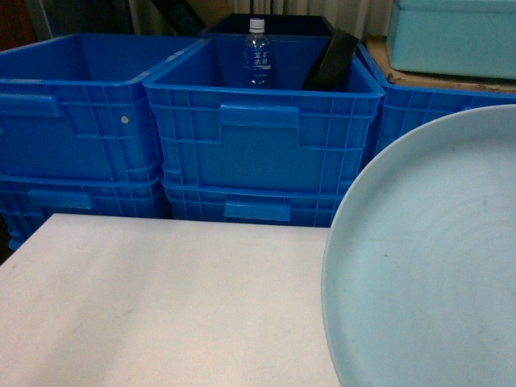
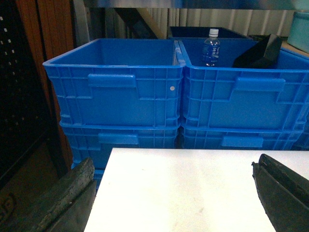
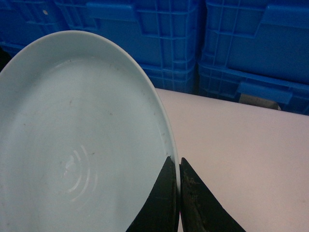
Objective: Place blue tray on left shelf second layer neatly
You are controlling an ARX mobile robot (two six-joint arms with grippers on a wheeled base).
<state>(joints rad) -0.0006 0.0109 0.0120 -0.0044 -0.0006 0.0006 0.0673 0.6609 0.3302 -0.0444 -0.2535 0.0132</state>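
White table (image 1: 161, 306) fronts stacked blue crates (image 1: 262, 121) at 12 o'clock. Right gripper (image 3: 179, 166) clamped on blue tray (image 3: 77, 145) rim at 5 o'clock; left gripper (image 2: 174, 193) fingers apart, empty. Shelf unseen: keep tray level, grip firm while carrying.

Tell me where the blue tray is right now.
The blue tray fills the head view's lower right, over the white table before the blue crates, its rim pinched by the right gripper.

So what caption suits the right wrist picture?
Right claw pinching the pale blue tray's rim above a white table.
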